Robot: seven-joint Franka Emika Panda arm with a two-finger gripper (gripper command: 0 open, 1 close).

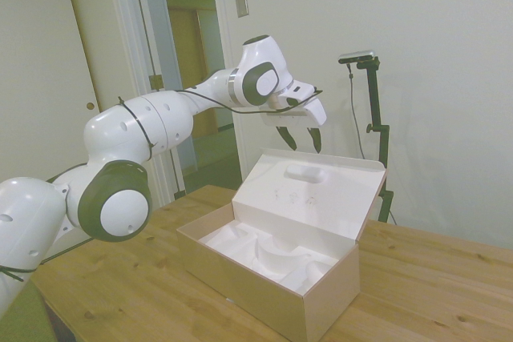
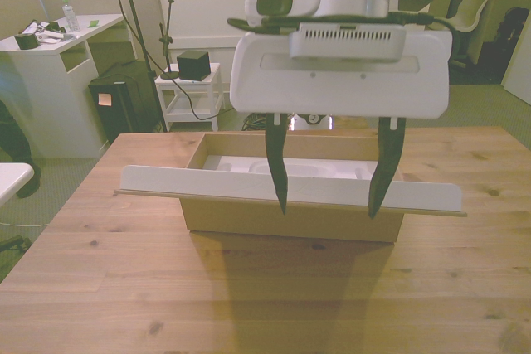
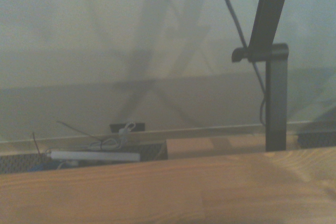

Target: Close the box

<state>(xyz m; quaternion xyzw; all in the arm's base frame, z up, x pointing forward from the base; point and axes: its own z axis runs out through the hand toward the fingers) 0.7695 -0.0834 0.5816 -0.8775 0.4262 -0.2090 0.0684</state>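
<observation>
Side view: large oblong tan cardboard box (image 1: 276,282) stands open, white moulded insert (image 1: 268,255) inside, hinged lid (image 1: 317,190) upright; at 12 o'clock, gripper (image 1: 303,141) fingers spread.

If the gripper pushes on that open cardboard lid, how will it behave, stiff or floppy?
The lid will probably swing down easily on its long hinge; it stands up unsupported. It looks like thin board, so a push at one end may flex it. The box holds only a white insert, so it seems light and might slide.
</observation>
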